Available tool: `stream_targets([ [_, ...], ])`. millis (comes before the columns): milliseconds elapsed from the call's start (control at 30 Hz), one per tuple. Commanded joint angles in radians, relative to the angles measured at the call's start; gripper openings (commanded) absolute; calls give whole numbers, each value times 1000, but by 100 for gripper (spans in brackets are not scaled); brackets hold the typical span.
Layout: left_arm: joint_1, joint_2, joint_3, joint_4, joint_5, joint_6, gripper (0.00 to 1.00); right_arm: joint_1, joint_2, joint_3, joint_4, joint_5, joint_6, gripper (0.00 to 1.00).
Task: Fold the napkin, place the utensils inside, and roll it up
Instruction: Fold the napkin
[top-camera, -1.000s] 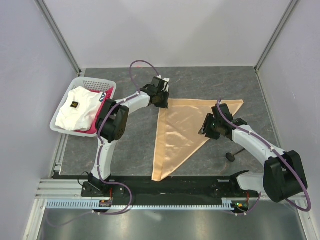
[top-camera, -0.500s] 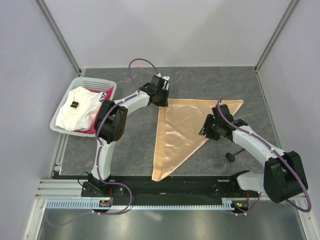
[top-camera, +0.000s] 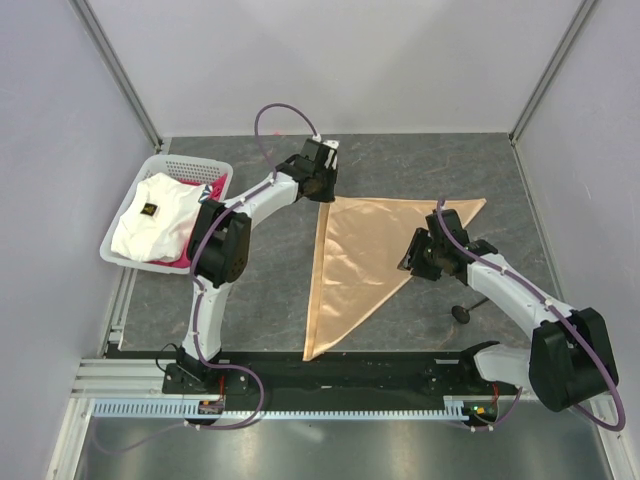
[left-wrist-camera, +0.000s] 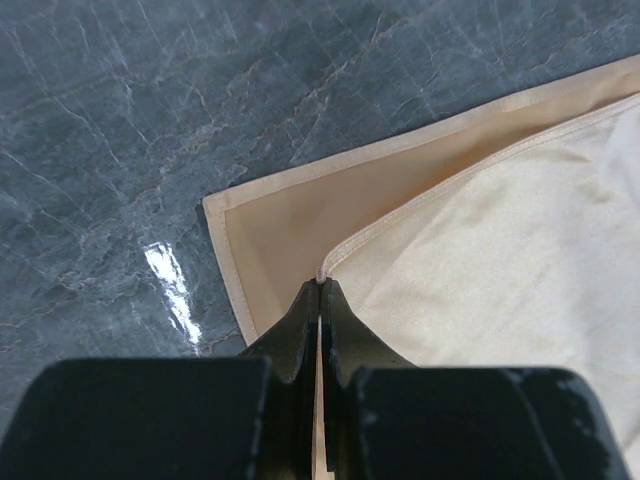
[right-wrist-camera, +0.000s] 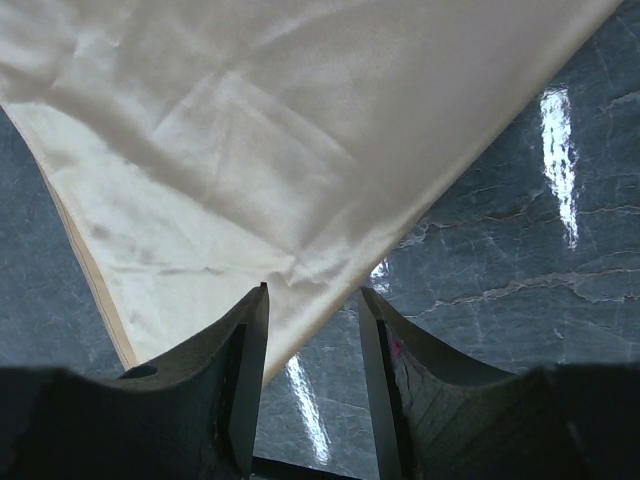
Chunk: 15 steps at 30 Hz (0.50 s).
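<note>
Item: napkin (top-camera: 355, 255), triangle fold, centre frame. My left gripper (left-wrist-camera: 320, 287), pinching its top-layer corner, had tugged it up-frame to align the corners. My right gripper (right-wrist-camera: 313, 295) stood agape, empty.

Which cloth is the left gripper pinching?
The peach napkin, folded triangular on the table; the white cloth and pink cloth lie in the basket.

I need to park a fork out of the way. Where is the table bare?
Bare table lies between the left arm and the left edge of the napkin, and along the far strip behind the napkin. Crowded: right of the napkin, with the right arm and spoon.
</note>
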<state>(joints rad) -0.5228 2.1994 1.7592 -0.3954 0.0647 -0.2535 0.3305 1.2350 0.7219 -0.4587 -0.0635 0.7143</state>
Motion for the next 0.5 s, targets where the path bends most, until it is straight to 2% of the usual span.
stream_targets([
  [0, 24, -3, 85, -28, -13, 46, 2, -4, -42, -9, 11, 7, 19, 50],
  [467, 56, 71, 155, -62, 46, 46, 2, -4, -46, -13, 8, 10, 24, 50],
])
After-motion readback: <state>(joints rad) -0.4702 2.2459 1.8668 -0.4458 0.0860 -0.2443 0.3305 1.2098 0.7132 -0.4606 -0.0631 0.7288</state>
